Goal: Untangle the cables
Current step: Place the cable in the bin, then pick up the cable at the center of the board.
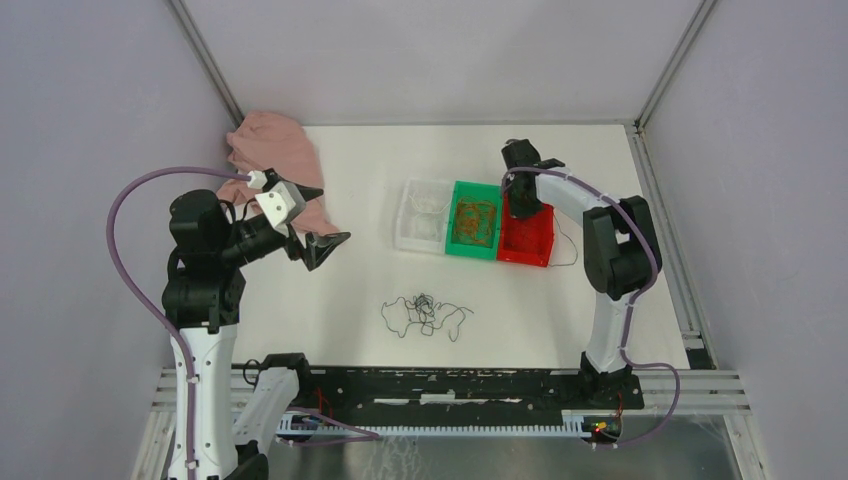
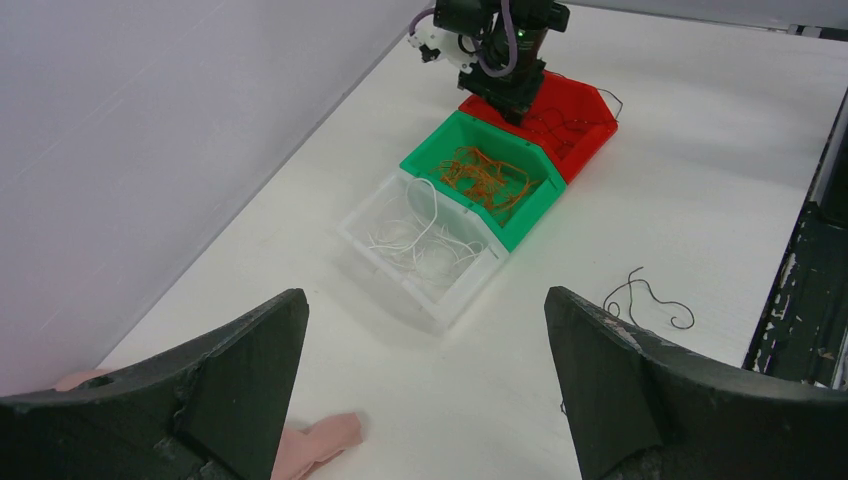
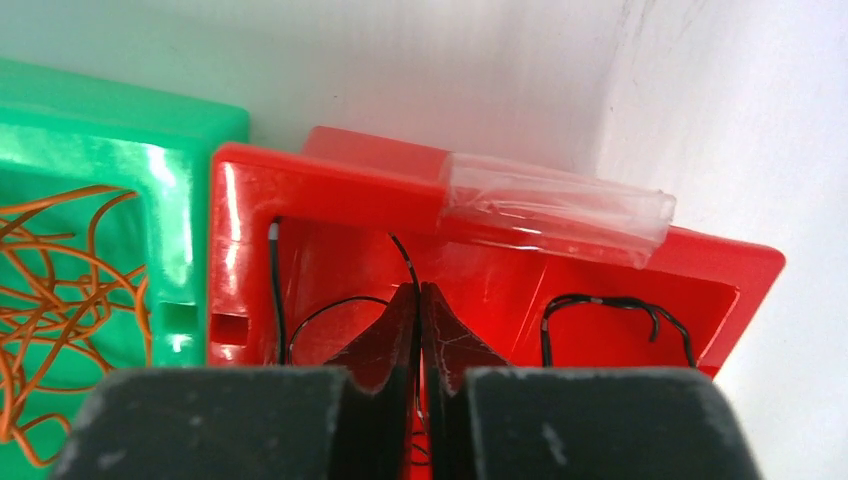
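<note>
My right pincer (image 3: 418,292) is closed inside the red bin (image 3: 250,200), nipping a thin black cable (image 3: 403,255) at its tips. Just to its left, the green bin (image 1: 462,186) holds orange cables (image 1: 475,220), and the clear bin (image 1: 400,235) beyond has whitish cables (image 2: 425,235). My left pincer (image 1: 325,215) hangs wide open and empty above the worktop (image 1: 350,160), beside a pink cloth (image 1: 275,145). A tangle of cables (image 1: 425,315) lies between both pincers, nearer the bases.

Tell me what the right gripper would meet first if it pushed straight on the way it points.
Probably the red bin, its inner wall or floor just beyond the right gripper; black cables lie there too. Depth unclear.
</note>
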`<state>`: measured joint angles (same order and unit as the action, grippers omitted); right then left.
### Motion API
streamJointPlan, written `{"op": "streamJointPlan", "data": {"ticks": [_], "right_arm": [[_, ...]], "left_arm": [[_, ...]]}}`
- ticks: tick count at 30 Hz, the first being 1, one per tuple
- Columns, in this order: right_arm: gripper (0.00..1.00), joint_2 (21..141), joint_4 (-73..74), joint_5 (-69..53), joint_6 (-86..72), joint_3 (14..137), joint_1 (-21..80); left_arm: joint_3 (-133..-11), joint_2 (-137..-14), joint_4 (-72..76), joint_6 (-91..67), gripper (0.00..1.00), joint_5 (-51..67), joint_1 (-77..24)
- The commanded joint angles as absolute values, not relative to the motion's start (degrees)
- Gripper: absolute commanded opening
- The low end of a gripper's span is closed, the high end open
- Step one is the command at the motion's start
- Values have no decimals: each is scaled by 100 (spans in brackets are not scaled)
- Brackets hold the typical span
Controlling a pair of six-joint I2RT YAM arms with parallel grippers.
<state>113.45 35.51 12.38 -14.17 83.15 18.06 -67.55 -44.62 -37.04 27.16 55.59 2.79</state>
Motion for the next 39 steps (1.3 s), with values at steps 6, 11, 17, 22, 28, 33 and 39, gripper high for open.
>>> {"op": "streamJointPlan", "data": {"ticks": [6,11,17,22,28,33,39], "right_arm": [[35,11083,3612,1653,-1183,8847,1821],[41,10624,3816,1542,-1152,9078,1811],[48,10343,4090,1564,-1099,9034,1791],[49,9946,4049,1551,-1264,8713,1613],[62,9112,3670,634,-1700,7978,915],[68,8718,3235,222,-1827,7061,510],[64,8660,2767,385,-2139,6064,280]], "left_arm": [[-6855,-4459,-3438,2890,95,5591,273],[-6901,-4528,-3444,2904,94,5585,272],[-6965,-4521,-3432,2874,94,5583,272],[-6996,-4526,-3433,2847,93,5598,270],[-7011,-4586,-3449,2847,93,5639,272],[-7014,-4597,-3448,2839,93,5686,272],[-7030,-4588,-3444,2824,93,5701,272]]}}
